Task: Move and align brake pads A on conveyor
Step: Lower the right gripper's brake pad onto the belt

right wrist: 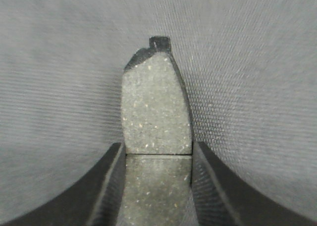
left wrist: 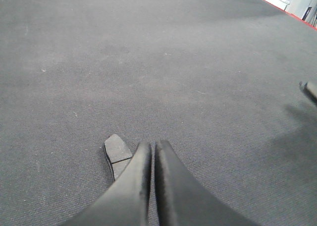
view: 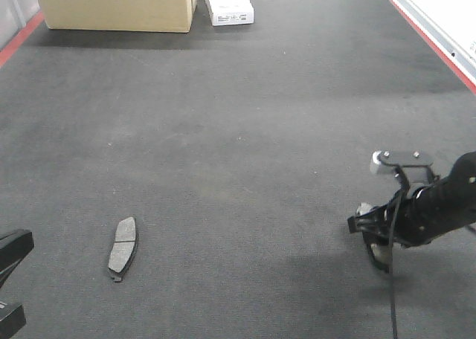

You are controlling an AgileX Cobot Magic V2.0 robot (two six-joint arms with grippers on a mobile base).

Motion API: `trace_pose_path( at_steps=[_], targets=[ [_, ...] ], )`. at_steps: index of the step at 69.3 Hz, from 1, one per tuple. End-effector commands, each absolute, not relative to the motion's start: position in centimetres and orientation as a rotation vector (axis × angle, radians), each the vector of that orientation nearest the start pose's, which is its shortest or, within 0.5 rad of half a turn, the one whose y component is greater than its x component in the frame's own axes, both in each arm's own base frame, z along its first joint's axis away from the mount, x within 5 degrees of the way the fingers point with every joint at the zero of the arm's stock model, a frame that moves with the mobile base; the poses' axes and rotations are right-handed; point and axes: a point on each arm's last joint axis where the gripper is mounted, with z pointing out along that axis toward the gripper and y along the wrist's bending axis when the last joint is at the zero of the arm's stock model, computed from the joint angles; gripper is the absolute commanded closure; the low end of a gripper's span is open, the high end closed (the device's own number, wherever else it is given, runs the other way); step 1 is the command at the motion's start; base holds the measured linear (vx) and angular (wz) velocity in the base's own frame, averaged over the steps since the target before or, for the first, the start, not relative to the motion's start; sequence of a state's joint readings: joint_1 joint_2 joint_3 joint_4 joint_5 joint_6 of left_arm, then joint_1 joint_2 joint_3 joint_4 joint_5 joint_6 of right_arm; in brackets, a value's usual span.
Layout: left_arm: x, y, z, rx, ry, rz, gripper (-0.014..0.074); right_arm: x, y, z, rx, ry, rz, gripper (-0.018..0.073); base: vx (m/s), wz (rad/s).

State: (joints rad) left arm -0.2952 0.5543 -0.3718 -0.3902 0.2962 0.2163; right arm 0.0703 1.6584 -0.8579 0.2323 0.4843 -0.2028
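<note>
A wide dark charcoal felt-like conveyor with red edge strips fills every view, with a tan cardboard box and a white carton at its far end. At the left, the black left tool has its fingers pressed together on nothing, near a flat, dark grey, slightly curved brake pad lying lengthwise on the belt, a groove across its middle. At the right, the black right tool clasps a second brake pad, speckled grey, by its long edges, low over the belt; placing it well likely means keeping it level and matching the lying pad's heading before letting go
</note>
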Motion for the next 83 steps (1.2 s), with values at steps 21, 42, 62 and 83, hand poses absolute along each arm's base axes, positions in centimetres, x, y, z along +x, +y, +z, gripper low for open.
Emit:
trace_pose_path(
  at_steps=[21,42,62,83],
  targets=[
    [11.10,-4.33,28.34,0.186,1.869,-0.412,0.0603,31.59,3.06,17.55,-0.080,2.644,0.158,0.0450,0.00,0.00],
    [11.10,-4.33,28.34,0.186,1.869,-0.412,0.0603,31.95,3.01,17.24,-0.074,2.623,0.148,0.0424,0.00,0.00],
    [11.10,-4.33,28.34,0.186,1.869,-0.412,0.0603,31.94,3.05,17.24,-0.061,2.625,0.158,0.0298,0.00,0.00],
    [11.10,-4.33,28.34,0.186,1.869,-0.412,0.0603,31.69,3.22,17.57,-0.021,2.635,0.196,0.0165,0.00,0.00]
  ],
)
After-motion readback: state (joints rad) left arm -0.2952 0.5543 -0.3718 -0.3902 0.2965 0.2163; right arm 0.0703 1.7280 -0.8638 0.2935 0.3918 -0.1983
